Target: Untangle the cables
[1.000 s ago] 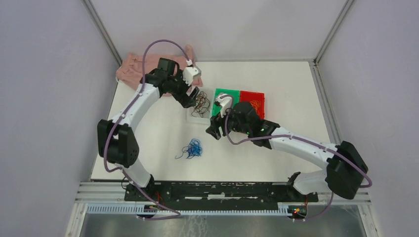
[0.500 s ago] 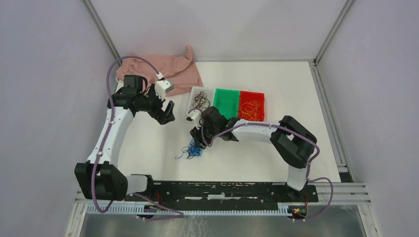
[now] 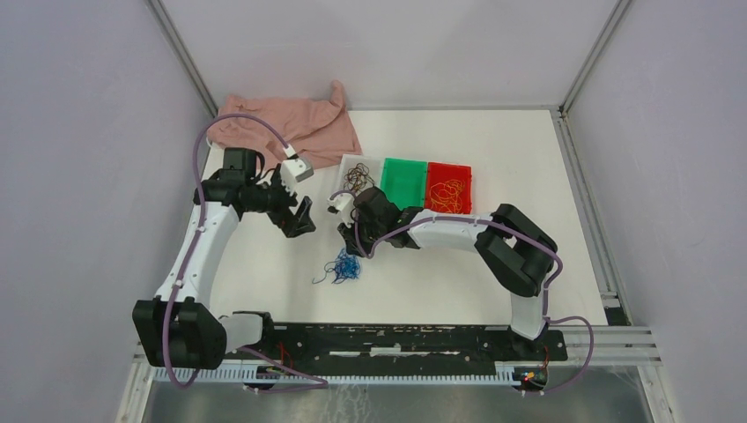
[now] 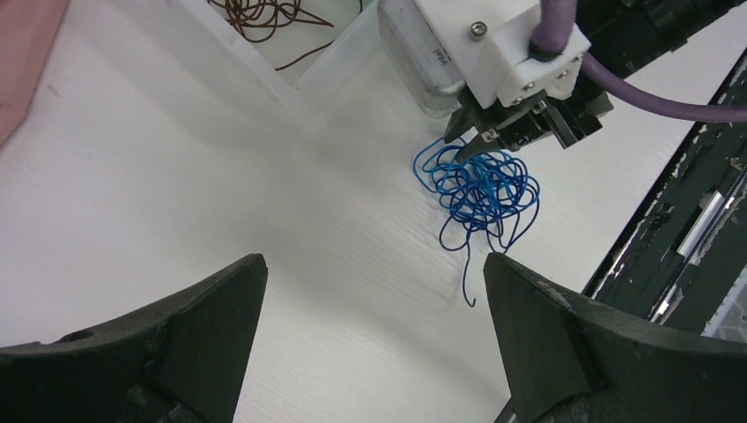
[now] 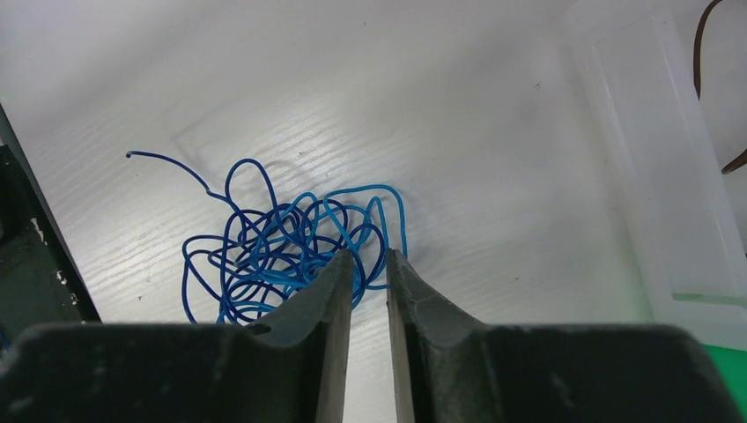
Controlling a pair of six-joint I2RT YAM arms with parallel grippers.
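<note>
Right wrist view: right gripper point(image 5: 368, 257) nearly closed, only narrow slit left, tips at edge of blue cable bunch point(image 5: 282, 256) on table point(image 5: 264, 70); cannot tell if strand already pinched. Left gripper point(image 4: 374, 264) wide open, empty, hovering near.

Best to pinch only one outer loop, lift slowly, hold rest down with left gripper.

Compared with one second earlier: right gripper gone from green bin point(image 3: 403, 181) down to bunch, slit narrower; left gripper withdrawn from white bin point(image 3: 370, 163).
</note>
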